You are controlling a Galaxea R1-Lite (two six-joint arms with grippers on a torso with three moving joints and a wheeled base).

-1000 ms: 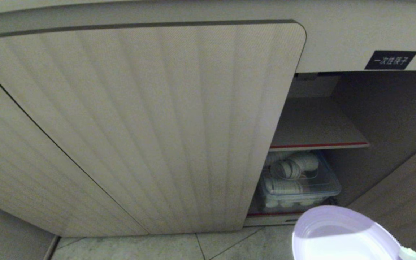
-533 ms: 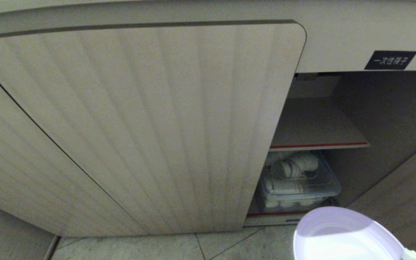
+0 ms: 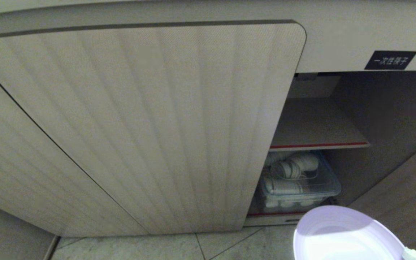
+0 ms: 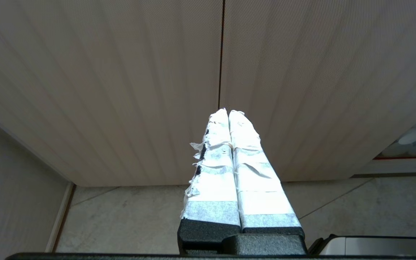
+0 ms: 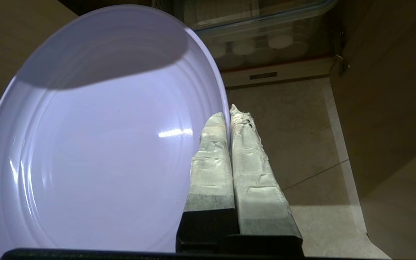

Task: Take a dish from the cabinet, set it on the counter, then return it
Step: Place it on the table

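Change: plate (image 3: 341, 238) barely shifted vs a sec ago, cabinet (image 3: 139, 126) view same.
Right gripper (image 5: 229, 115): clamped on plate rim, low in front of the open compartment, above floor (image 3: 139, 249).
Left gripper (image 4: 228, 112): fingers pressed together, empty, facing door.
Inside: clear tub (image 3: 302, 187) below shelf (image 3: 316, 133).

The lavender plastic dish (image 5: 96, 151) is showing a smooth, faintly glossy face; the cabinet (image 3: 150, 126) doors are looking matt and ribbed.

Red-edged shelf (image 3: 316, 126) bare — below it, clear bin (image 3: 300, 187) on cabinet floor.
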